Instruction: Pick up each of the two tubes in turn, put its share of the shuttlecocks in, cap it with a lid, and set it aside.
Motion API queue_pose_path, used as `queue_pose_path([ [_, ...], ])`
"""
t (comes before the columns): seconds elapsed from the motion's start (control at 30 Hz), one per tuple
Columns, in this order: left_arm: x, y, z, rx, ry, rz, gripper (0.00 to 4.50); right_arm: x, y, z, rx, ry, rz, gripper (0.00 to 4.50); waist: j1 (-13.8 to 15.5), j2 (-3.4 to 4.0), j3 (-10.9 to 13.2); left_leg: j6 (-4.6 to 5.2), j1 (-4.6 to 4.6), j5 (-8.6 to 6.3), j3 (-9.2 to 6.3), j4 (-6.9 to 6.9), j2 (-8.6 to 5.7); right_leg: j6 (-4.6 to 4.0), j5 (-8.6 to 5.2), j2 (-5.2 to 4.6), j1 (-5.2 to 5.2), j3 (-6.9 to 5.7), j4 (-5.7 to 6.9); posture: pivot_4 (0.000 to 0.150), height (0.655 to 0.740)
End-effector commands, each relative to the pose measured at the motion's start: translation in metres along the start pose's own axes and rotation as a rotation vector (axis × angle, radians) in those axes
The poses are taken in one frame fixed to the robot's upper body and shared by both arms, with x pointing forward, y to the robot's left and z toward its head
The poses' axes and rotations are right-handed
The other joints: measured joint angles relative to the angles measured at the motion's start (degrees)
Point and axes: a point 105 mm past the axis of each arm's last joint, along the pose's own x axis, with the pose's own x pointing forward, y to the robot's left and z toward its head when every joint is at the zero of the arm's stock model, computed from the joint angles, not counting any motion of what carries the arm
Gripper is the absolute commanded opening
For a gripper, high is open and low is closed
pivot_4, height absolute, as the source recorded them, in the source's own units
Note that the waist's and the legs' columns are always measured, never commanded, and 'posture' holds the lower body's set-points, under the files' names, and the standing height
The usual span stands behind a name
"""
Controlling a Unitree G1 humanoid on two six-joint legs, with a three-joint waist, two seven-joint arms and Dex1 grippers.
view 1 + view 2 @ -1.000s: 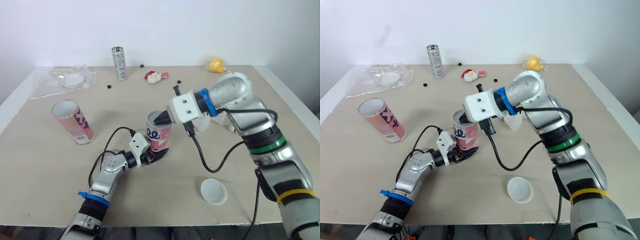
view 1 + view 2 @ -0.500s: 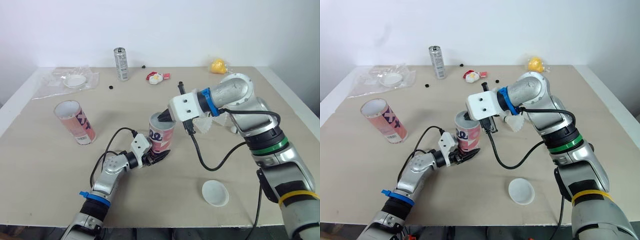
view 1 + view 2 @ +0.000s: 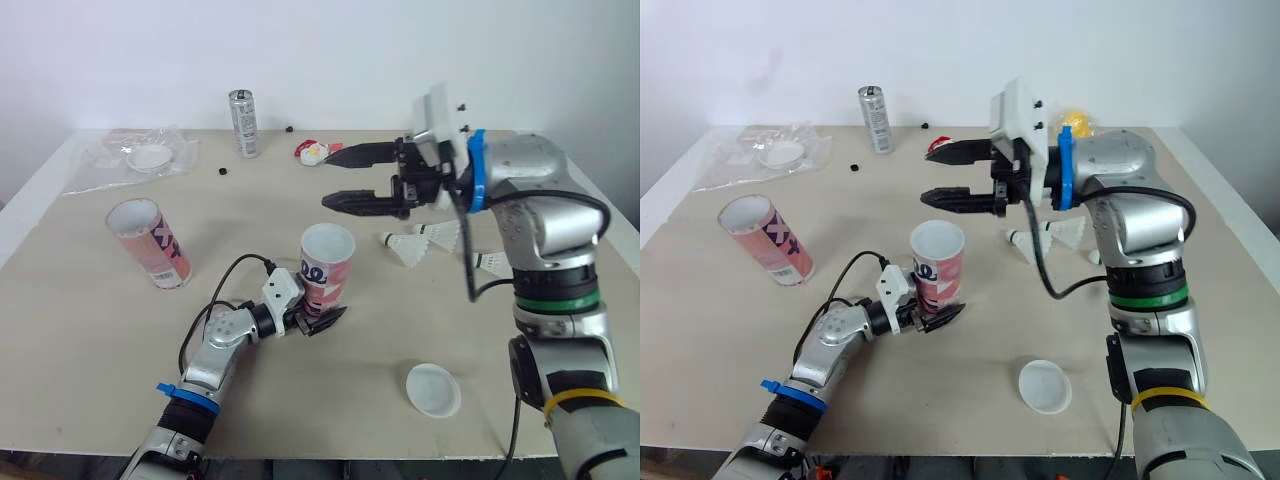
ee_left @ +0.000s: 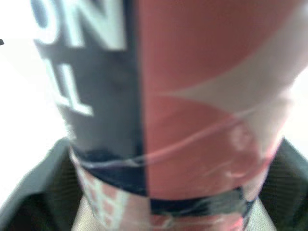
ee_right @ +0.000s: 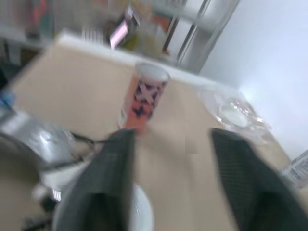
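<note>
The held tube [image 3: 327,262], pink, white and dark, stands uncapped mid-table, its base clamped in the left gripper [image 3: 320,316]. Up close, white letters "ON" read on it. A second open tube [image 3: 148,241] stands well to its left. Three shuttlecocks [image 3: 404,250] lie to its right, with one white lid [image 3: 432,388] nearer the robot. The right gripper [image 3: 336,178] hovers above it, fingers wide apart, empty.

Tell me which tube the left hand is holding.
The middle tube, gripped at its base by the left hand; the other tube stands apart, farther left, untouched.
</note>
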Motion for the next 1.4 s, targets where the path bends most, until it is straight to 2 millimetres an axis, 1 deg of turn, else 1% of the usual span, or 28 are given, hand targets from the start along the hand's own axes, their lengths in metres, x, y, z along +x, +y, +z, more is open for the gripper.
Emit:
queue_pose_path([
  [0.03,-0.016,-0.005,-0.023,-0.056,0.106,-0.036,4.5,-0.015,0.028,-0.002,0.092,0.011,0.025,4.46,-0.03,-0.02,0.02,0.0,-0.05,0.0,-0.1,0.0,0.01,-0.03,-0.03,0.02,-0.01,-0.08,0.0,0.15,0.74],
  [0.1,-0.024,-0.004,-0.022,-0.045,0.131,-0.059,4.5,-0.022,0.043,-0.02,0.147,0.06,0.006,4.46,-0.31,0.02,0.04,0.01,-0.11,-0.03,-0.16,-0.01,0.01,-0.05,-0.1,0.03,-0.05,-0.14,0.01,0.15,0.74],
  [0.17,-0.035,-0.003,-0.022,-0.031,0.159,-0.079,4.5,-0.028,0.05,-0.038,0.181,0.104,-0.045,4.46,-0.82,-0.03,0.06,0.05,-0.11,-0.07,-0.18,-0.07,0.02,-0.06,-0.16,0.09,-0.06,-0.14,0.01,0.15,0.74],
  [0.27,-0.055,0.002,-0.017,0.007,0.206,-0.099,4.5,-0.029,0.065,-0.067,0.249,0.131,-0.126,4.46,-1.55,-0.05,0.07,0.06,-0.05,-0.12,-0.24,-0.12,0.13,-0.14,-0.23,0.24,-0.07,-0.15,0.03,0.15,0.74],
  [0.33,-0.069,0.007,-0.01,0.029,0.233,-0.115,4.5,-0.026,0.078,-0.099,0.263,0.182,-0.182,4.46,-1.61,-0.14,0.12,0.06,0.03,-0.12,-0.26,-0.23,0.22,0.07,-0.45,0.37,-0.06,-0.15,0.04,0.15,0.74],
  [0.37,-0.074,0.008,-0.007,0.038,0.244,-0.127,4.5,-0.024,0.082,-0.11,0.278,0.187,-0.21,4.46,-1.65,-0.17,0.16,0.06,0.06,-0.12,-0.29,-0.31,0.28,0.05,-0.48,0.43,-0.05,-0.17,0.05,0.15,0.74],
  [0.43,-0.082,0.005,0.004,0.05,0.254,-0.182,4.5,-0.014,0.088,-0.136,0.287,0.203,-0.258,4.46,-1.65,-0.09,0.31,0.04,0.12,-0.11,-0.26,-0.38,0.38,-0.03,-0.46,0.53,-0.1,-0.15,0.09,0.15,0.74],
  [0.5,-0.084,0.002,0.013,0.051,0.26,-0.225,4.5,-0.005,0.091,-0.146,0.308,0.187,-0.272,4.46,-1.69,-0.27,0.6,-0.01,0.18,-0.08,-0.24,-0.37,0.44,-0.07,-0.41,0.62,-0.11,-0.13,0.15,0.15,0.74],
  [0.53,-0.083,0.0,0.017,0.047,0.26,-0.245,4.5,0.001,0.09,-0.149,0.3,0.18,-0.275,4.46,-1.62,-0.22,0.71,-0.1,0.17,-0.03,-0.25,-0.35,0.49,-0.1,-0.36,0.64,-0.11,-0.14,0.15,0.15,0.74],
  [0.6,-0.082,-0.003,0.024,0.045,0.262,-0.274,4.5,0.011,0.087,-0.151,0.284,0.157,-0.274,4.46,-1.57,-0.42,0.86,-0.26,0.13,0.07,-0.21,-0.34,0.47,-0.11,-0.35,0.6,-0.14,-0.11,0.15,0.15,0.74],
  [0.63,-0.081,-0.005,0.026,0.045,0.269,-0.294,4.5,0.017,0.085,-0.151,0.279,0.151,-0.265,4.46,-1.56,-0.54,0.96,-0.28,0.12,0.08,-0.21,-0.31,0.48,-0.13,-0.34,0.6,-0.13,-0.11,0.15,0.15,0.74],
  [0.73,-0.077,-0.008,0.029,0.062,0.277,-0.314,4.5,0.027,0.081,-0.151,0.268,0.132,-0.262,4.46,-1.47,-0.6,1.0,-0.31,0.01,0.1,-0.24,-0.17,0.48,-0.06,-0.25,0.59,-0.15,-0.14,0.14,0.15,0.74],
  [0.8,-0.074,-0.007,0.03,0.069,0.276,-0.313,4.5,0.03,0.078,-0.151,0.265,0.125,-0.261,4.46,-1.44,-0.62,1.01,-0.32,-0.02,0.09,-0.25,-0.17,0.46,0.02,-0.23,0.57,-0.15,-0.15,0.13,0.15,0.74],
  [0.93,-0.07,-0.007,0.029,0.085,0.282,-0.326,4.5,0.036,0.076,-0.148,0.262,0.113,-0.24,4.46,-1.41,-0.62,1.01,-0.33,-0.13,0.08,-0.33,-0.17,0.45,-0.13,-0.21,0.57,-0.21,-0.23,0.13,0.15,0.74],
  [1.1,-0.068,-0.008,0.028,0.087,0.279,-0.326,4.5,0.037,0.076,-0.151,0.263,0.121,-0.236,4.46,-1.38,-0.62,1.01,-0.34,-0.15,0.08,-0.34,-0.17,0.45,-0.13,-0.21,0.58,-0.21,-0.24,0.13,0.15,0.74],
  [1.2,-0.068,-0.007,0.027,0.09,0.281,-0.319,4.5,0.036,0.075,-0.152,0.262,0.121,-0.24,3.67,-1.38,-0.63,1.01,-0.34,-0.15,0.08,-0.38,-0.14,0.46,-0.13,-0.21,0.58,-0.2,-0.29,0.13,0.15,0.74],
  [1.27,-0.069,-0.005,0.028,0.095,0.281,-0.312,4.5,0.036,0.076,-0.151,0.258,0.12,-0.229,2.88,-1.38,-0.62,1.01,-0.34,-0.15,0.08,-0.39,-0.11,0.46,-0.12,-0.21,0.59,-0.19,-0.3,0.14,0.15,0.74],
  [1.4,-0.072,0.004,0.043,0.115,0.265,-0.276,4.5,0.032,0.08,-0.145,0.263,0.105,-0.215,2.88,-1.38,-0.62,1.01,-0.34,-0.17,0.08,-0.41,-0.04,0.47,-0.11,-0.2,0.59,-0.18,-0.33,0.16,0.15,0.74],
])
